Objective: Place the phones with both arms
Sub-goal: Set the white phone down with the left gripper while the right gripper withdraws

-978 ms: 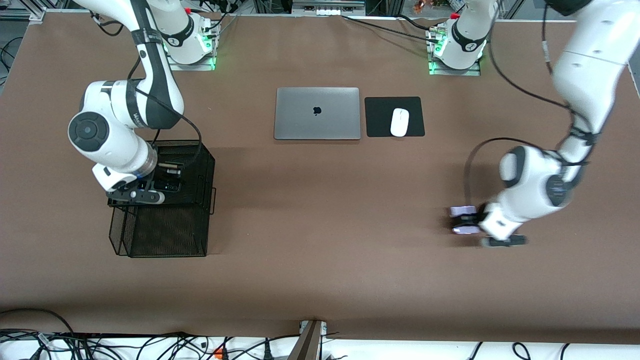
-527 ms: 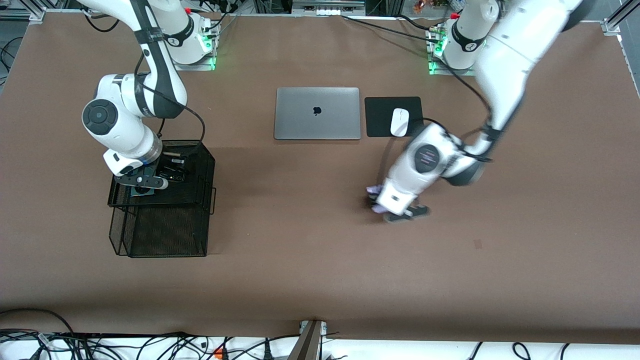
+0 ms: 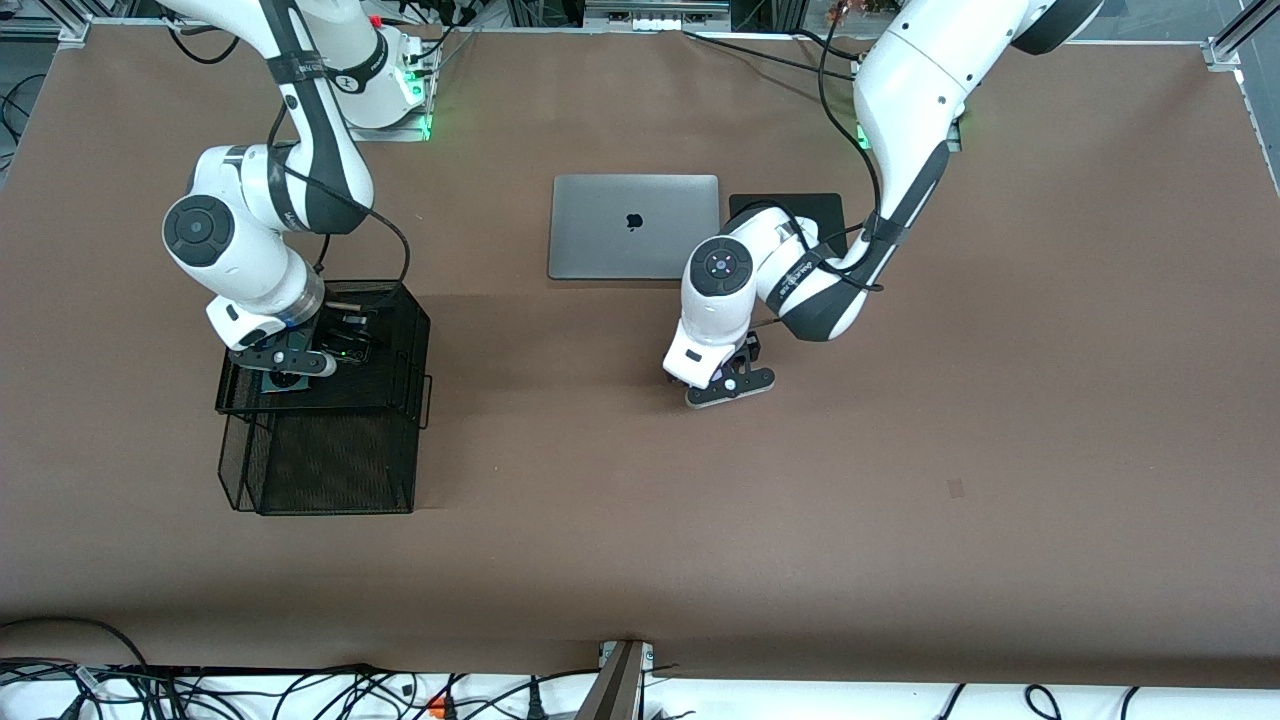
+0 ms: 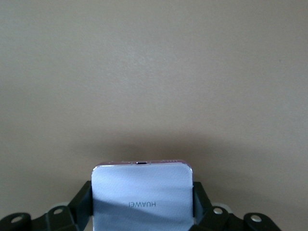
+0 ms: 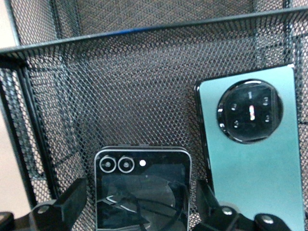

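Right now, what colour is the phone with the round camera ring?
Light teal-green phone, clearest in the right wrist view.

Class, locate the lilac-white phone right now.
The lilac-white phone sits gripped in the left end effector, over bare table nearer the front camera than the laptop.

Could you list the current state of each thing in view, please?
Lilac-white phone: clamped in left gripper, over bare table.
Black phone: in mesh tray, between right gripper fingers.
Green phone: lying flat beside it.
Laptop: closed.

Brown table (image 3: pixel 620 520): laptop (image 3: pixel 634 227), mesh rack (image 3: pixel 325 400).
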`<state>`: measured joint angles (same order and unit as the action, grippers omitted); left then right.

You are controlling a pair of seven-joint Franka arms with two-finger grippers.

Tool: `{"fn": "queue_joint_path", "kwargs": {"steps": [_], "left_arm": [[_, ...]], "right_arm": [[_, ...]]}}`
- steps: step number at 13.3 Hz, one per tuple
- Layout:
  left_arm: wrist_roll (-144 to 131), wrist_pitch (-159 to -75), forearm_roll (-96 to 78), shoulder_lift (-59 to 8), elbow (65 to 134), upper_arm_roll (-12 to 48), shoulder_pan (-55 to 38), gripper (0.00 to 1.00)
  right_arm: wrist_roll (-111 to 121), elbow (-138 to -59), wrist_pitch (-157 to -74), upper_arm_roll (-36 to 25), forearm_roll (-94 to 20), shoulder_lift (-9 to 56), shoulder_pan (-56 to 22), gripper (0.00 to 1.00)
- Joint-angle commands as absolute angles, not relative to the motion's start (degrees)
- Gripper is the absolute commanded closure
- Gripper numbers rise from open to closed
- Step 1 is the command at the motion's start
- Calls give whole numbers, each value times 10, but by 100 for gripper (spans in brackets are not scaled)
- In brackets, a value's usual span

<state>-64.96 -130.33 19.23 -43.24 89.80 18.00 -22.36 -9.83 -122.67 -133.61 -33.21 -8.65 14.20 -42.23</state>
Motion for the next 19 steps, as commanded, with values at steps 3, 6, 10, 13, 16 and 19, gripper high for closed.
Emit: {"fn": "queue_joint_path", "kwargs": {"steps": [3,6,10,13,16,19], "left_arm": [[-707,-1280,199,-531,761,146,-311,100],[-719,-1267,197,-584,687,137,-346,100],[-725,-1267,193,-600,661,138,-360,100],[-720,-1270,193,-606,657,138,-381,100],[-707,-1268,199,-610,649,136,-402,71],[-691,-1262,198,-596,649,121,-395,0]], "right_arm": [[-90,-1160,-1287,-348,-93,129,-424,0],[-88,-1093,-1217,-360,-93,141,-414,0],[-90,-1042,-1166,-359,-95,141,-396,0],[-89,-1028,-1155,-360,-95,149,-392,0],[-91,-1028,-1155,-359,-95,149,-393,0],[-91,-1029,-1155,-359,-95,149,-393,0]]}}
